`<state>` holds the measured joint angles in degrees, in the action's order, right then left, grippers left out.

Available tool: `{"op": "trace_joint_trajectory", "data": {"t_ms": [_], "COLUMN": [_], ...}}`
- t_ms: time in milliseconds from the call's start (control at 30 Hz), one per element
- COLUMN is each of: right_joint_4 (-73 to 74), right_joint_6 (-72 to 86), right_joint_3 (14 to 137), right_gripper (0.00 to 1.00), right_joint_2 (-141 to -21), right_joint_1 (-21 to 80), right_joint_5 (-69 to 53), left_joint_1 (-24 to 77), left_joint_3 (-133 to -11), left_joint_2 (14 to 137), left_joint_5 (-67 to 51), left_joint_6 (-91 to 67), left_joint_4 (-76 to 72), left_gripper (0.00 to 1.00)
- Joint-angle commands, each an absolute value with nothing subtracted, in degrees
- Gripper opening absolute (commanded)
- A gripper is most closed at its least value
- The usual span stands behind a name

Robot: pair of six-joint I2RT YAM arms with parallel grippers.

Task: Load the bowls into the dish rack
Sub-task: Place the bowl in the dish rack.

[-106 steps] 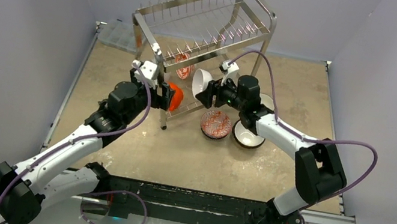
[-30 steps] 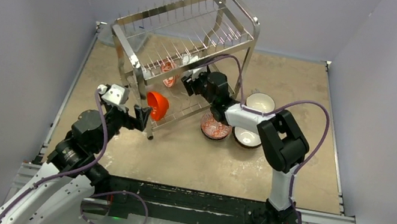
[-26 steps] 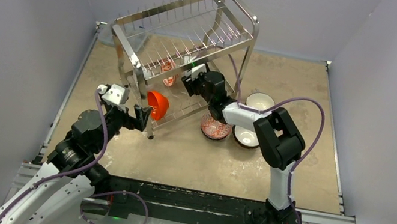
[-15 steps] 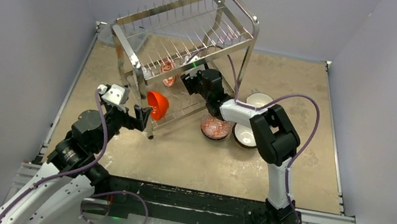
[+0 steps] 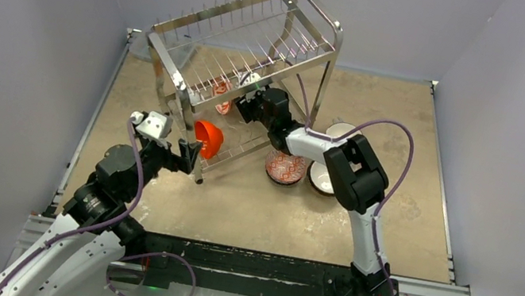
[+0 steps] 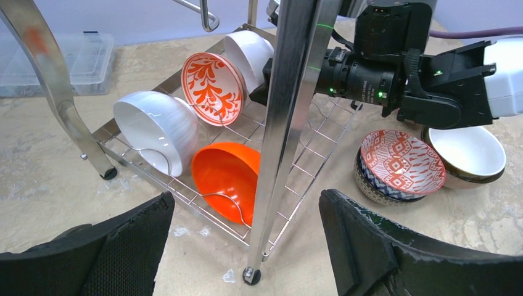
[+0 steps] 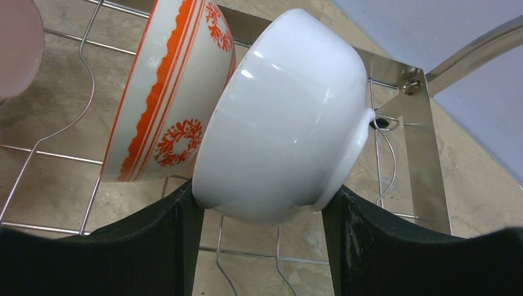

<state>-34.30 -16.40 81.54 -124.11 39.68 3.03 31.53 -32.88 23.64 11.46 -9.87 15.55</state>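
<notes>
Right gripper [image 7: 262, 206] clasps white bowl [image 7: 284, 117] at lower-tier far edge of dish rack [image 6: 291, 92], seemingly seated; next, let go. Left gripper [image 6: 247, 206] gapes, empty

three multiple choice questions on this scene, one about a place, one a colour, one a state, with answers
1. Where is the orange bowl?
A) on the dish rack's lower tier
B) on its upper tier
C) hanging off its top rail

2. What colour is the bowl in the right gripper?
A) brown
B) orange
C) white

3. How is the left gripper?
A) shut on the orange bowl
B) open and empty
C) shut on a rack leg

Answers:
1 A: it rests on the bottom wires.
2 C: the right wrist view shows the fingers on either side of a white bowl.
3 B: its fingers stand wide apart, touching nothing.
</notes>
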Motion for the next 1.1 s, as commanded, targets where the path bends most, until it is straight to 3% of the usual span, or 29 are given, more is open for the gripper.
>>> {"op": "trace_joint_trajectory", "data": {"t_ms": [0, 100, 200, 267, 333, 433, 533, 1067], "right_joint_4": [-34.2, -34.0, -32.6, -31.5, -31.4, -31.9, -32.0, -34.1], "right_joint_6": [-16.9, -17.0, -17.1, -17.1, -17.1, -17.0, -15.2, -8.3], "right_joint_3": [85.2, 85.9, 87.2, 87.9, 87.7, 86.5, 84.9, 70.7], "right_gripper": [0.0, 0.0, 0.1, 0.26, 0.49, 0.66, 0.97, 0.99], "right_joint_2": [-125.4, -126.1, -127.0, -127.3, -126.9, -125.6, -123.9, -110.6], "right_joint_1": [39.6, 39.6, 39.6, 39.6, 39.6, 39.6, 39.7, 40.2], "right_joint_5": [2.4, 3.1, 4.7, 5.6, 6.2, 7.3, 8.2, 2.6], "left_joint_1": [31.2, 31.3, 31.3, 31.3, 31.3, 31.3, 31.3, 31.3], "left_joint_3": [-32.5, -32.6, -32.7, -32.6, -32.5, -32.6, -32.6, -33.1], "left_joint_2": [24.0, 24.1, 24.2, 24.2, 24.2, 24.4, 24.6, 24.4], "left_joint_5": [10.6, 10.5, 10.5, 10.6, 10.7, 10.8, 10.7, 11.4], "left_joint_6": [-9.4, -9.3, -9.3, -9.3, -9.2, -9.3, -9.2, -10.0], "left_joint_4": [14.1, 14.0, 14.0, 14.1, 14.1, 14.2, 14.1, 14.5], "left_gripper": [0.86, 0.86, 0.86, 0.86, 0.86, 0.86, 0.86, 0.86]}}
